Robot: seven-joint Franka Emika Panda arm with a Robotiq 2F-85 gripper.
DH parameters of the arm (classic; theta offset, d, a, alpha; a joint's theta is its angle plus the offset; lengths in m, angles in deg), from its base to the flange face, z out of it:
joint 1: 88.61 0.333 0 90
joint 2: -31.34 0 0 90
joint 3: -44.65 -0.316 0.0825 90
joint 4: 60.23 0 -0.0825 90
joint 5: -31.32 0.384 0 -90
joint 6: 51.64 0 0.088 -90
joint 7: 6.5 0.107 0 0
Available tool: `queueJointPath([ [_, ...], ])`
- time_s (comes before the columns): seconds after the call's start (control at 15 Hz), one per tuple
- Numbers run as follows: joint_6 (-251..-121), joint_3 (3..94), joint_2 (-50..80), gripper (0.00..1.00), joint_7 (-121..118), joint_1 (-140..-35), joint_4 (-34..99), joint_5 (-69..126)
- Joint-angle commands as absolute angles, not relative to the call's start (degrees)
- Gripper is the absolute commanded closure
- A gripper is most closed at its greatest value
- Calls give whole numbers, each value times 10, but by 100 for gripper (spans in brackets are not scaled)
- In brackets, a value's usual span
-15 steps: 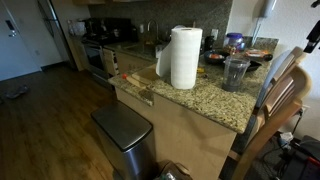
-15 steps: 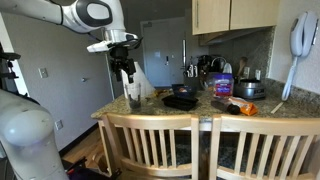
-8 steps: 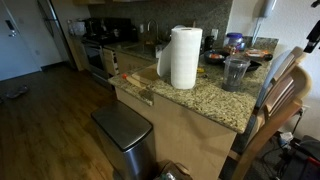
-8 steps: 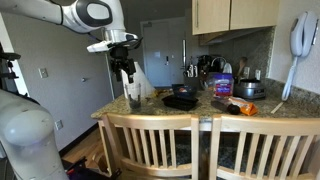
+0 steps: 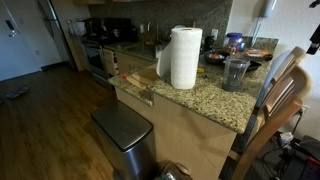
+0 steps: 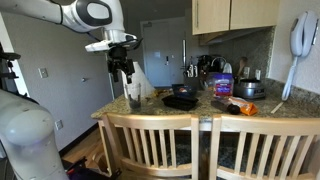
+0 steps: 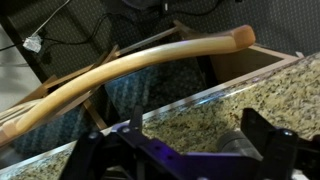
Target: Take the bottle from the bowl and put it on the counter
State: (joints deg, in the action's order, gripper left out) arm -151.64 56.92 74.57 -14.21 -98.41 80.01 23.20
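Observation:
My gripper (image 6: 125, 78) hangs over the near end of the counter (image 6: 200, 112), on the chair side of a clear plastic cup (image 6: 133, 97). In the wrist view its dark fingers (image 7: 180, 150) stand wide apart over the speckled granite (image 7: 190, 120), with a grey round shape (image 7: 235, 145) between them that I cannot identify. A clear plastic jar with a purple lid (image 6: 222, 85) stands further along the counter, next to a black shallow dish (image 6: 181, 100). I cannot tell whether the jar sits in a bowl. The counter (image 5: 215, 95) and the cup (image 5: 235, 72) also show from the other side.
A paper towel roll (image 5: 185, 57) stands on the counter. Wooden chairs (image 6: 160, 145) line its near side, and one curved chair back (image 7: 140, 65) crosses the wrist view. A steel bin (image 5: 125, 135) stands on the dark floor. Pots (image 6: 248, 88) and food sit further back.

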Motion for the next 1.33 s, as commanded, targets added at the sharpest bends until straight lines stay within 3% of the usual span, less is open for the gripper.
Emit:
queueJointPath([
  [0.0,-1462,582,732,0,-222,-955,788,230],
  [0.47,-1438,592,726,0,-273,-945,798,222],
  [1.07,-1703,598,515,0,-96,-961,600,371],
  [1.27,-1716,587,527,0,-86,-968,613,364],
])
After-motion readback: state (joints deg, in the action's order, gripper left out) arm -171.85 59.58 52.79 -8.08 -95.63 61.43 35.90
